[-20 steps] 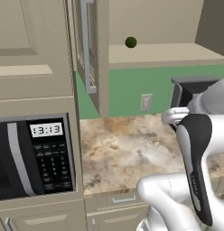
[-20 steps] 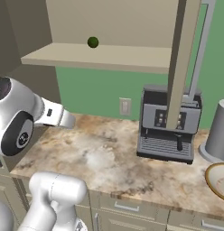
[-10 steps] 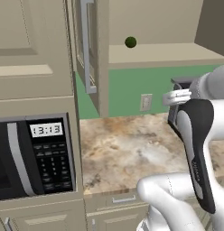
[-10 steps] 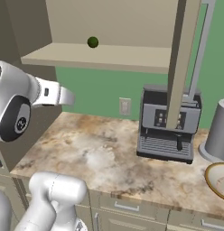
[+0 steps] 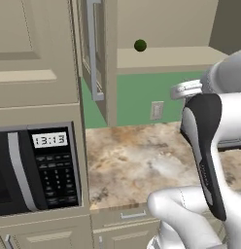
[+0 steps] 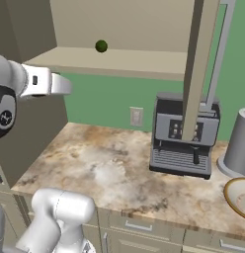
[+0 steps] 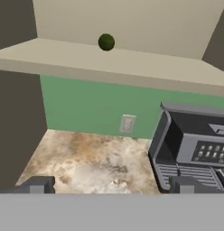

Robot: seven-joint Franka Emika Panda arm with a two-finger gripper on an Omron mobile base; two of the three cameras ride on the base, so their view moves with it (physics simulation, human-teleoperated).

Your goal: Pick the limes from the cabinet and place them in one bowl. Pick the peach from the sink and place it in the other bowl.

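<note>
From where I drive, one lime sits on the cabinet shelf, toward its back wall. Below the shelf runs the counter. On it, to the right, stands a coffee machine against the wall, with a wall outlet just to its left. A microwave is built in left of the counter. A bowl rests at the counter's far right, before a canister.

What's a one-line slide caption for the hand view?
Open gripper looks down at a lime on the cabinet shelf, above the coffee machine.
</note>
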